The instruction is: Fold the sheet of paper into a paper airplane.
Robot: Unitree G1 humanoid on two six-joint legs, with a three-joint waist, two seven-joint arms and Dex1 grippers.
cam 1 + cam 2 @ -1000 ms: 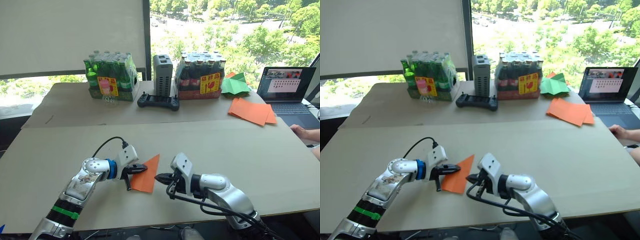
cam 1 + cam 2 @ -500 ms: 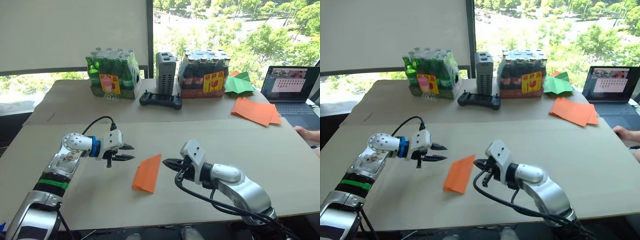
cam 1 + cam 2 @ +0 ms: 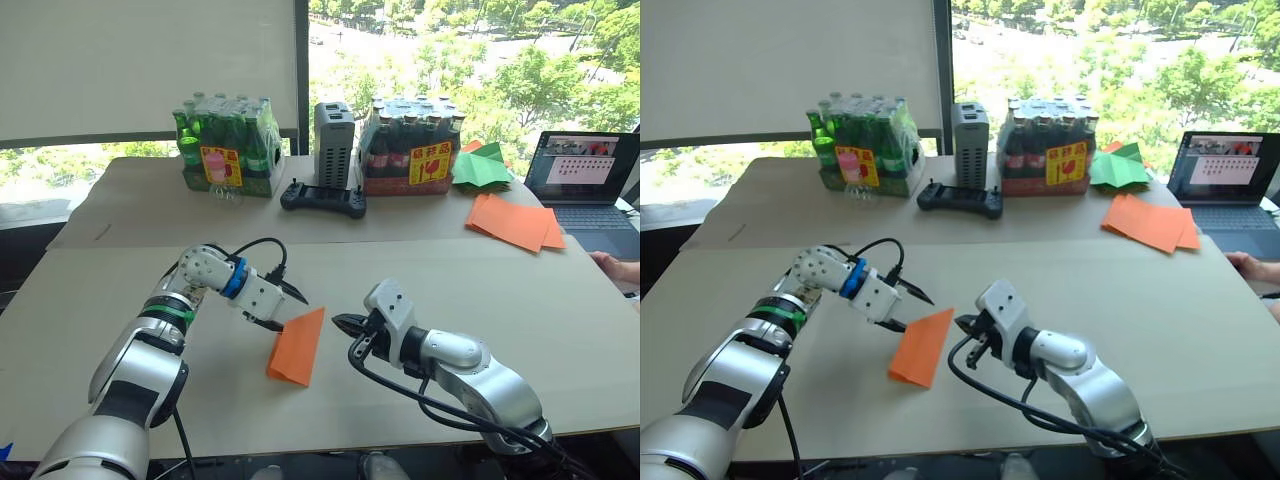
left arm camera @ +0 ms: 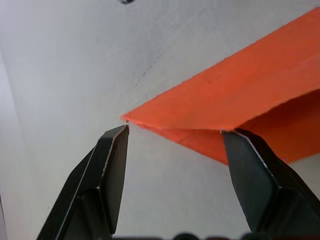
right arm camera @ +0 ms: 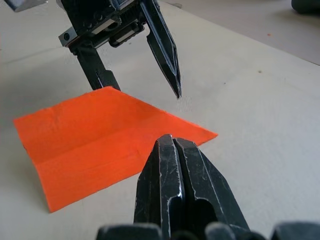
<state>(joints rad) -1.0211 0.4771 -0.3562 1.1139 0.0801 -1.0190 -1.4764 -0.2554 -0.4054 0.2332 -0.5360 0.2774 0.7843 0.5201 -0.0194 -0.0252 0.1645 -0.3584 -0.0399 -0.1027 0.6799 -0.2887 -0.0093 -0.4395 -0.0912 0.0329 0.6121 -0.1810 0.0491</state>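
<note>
On the near tabletop (image 3: 520,300), between the two arms, lay the sheet of paper (image 3: 297,347), orange, folded along a lengthwise crease into a narrow slanted strip, its upper layer lifted slightly off the lower one.

Left end effector (image 3: 285,308): spread wide, one finger raised above the tabletop, the other low at the sheet's upper left edge; whether it touched the paper could not be told. The left wrist view showed the two fingers straddling a pointed corner of the sheet, gripping nothing.

Right end effector (image 3: 341,324): fingers pressed together, empty, pointing at the sheet's upper right corner from just beside it.

Far tabletop, left to right: shrink-wrapped pack of green bottles (image 3: 222,146); black handheld controller (image 3: 323,198); grey upright box (image 3: 334,143); shrink-wrapped pack of dark bottles (image 3: 414,144); green paper pieces (image 3: 482,168); pile of larger orange sheets (image 3: 510,220); open laptop (image 3: 588,180).

Right edge: a person's hand (image 3: 610,264) resting on the tabletop.
</note>
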